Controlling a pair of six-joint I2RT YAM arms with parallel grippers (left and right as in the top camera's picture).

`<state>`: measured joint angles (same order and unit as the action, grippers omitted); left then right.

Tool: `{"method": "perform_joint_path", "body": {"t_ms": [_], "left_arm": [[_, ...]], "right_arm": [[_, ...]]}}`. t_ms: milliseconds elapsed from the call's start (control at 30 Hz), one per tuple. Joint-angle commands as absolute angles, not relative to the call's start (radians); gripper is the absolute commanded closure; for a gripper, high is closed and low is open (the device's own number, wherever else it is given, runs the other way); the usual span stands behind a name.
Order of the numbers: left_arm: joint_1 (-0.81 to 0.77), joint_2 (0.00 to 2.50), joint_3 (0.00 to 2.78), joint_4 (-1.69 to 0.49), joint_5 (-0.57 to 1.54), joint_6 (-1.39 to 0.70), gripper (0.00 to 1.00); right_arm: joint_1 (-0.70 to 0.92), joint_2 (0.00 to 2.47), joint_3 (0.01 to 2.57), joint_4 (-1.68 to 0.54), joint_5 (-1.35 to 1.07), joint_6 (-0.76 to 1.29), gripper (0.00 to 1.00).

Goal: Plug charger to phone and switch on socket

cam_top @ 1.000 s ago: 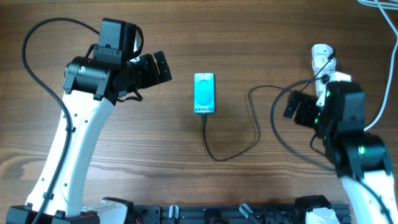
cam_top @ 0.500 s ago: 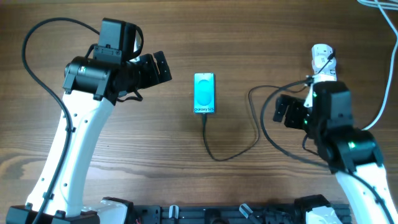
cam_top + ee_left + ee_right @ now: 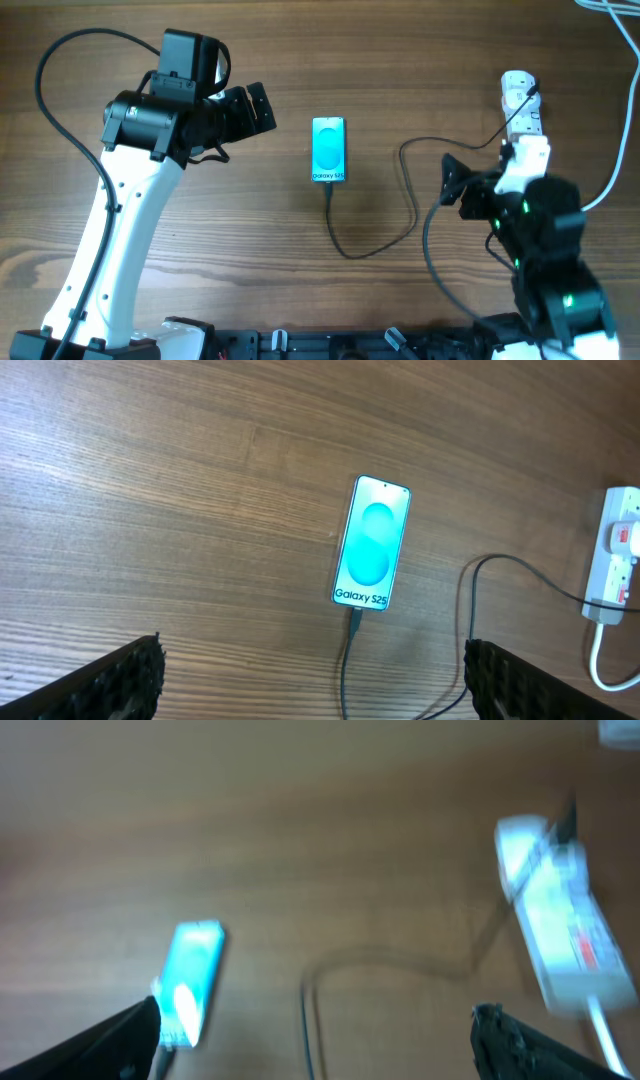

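The phone (image 3: 329,150) lies flat mid-table, teal screen up; it also shows in the left wrist view (image 3: 372,542) and, blurred, in the right wrist view (image 3: 189,983). The charger cable (image 3: 372,243) runs from the phone's near end in a loop to the white socket (image 3: 522,100) at the right, which also shows in the left wrist view (image 3: 620,550) and the right wrist view (image 3: 565,925). My left gripper (image 3: 255,108) is open and empty, left of the phone. My right gripper (image 3: 452,188) is open and empty, below the socket.
A thick white cord (image 3: 612,20) crosses the far right corner. Black robot cables arc over the table by each arm. The arm bases sit at the front edge.
My right arm has pulled back toward the front edge and away from the socket, its gripper shifting left. The left arm, phone and cable have not moved.
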<state>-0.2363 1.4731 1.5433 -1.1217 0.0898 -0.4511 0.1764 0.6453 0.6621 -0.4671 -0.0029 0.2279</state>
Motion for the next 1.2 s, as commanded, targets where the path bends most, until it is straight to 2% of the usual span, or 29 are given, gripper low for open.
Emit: {"method": "perform_joint_path", "body": {"t_ms": [0,200,767,967,1167], "left_arm": [[-0.237,1.473,1.542,-1.119,0.076,-0.457,0.0],[-0.237,1.473,1.542,-1.119,0.076,-0.457,0.0],[-0.237,1.473,1.542,-1.119,0.076,-0.457,0.0],[-0.237,1.473,1.542,-1.119,0.076,-0.457,0.0],[-0.237,1.473,1.542,-1.119,0.076,-0.457,0.0]], "right_arm": [[0.175,0.461,0.522,-0.371,-0.098,0.012,0.0],[0.089,0.168,0.366,-0.309,-0.127,-0.05,0.0],[0.049,0.004,0.012,0.072,-0.113,-0.102,0.0],[-0.02,0.004,0.005,0.025,-0.113,-0.094,0.0],[-0.022,0.004,0.005,-0.002,-0.073,-0.074,0.0]]}}
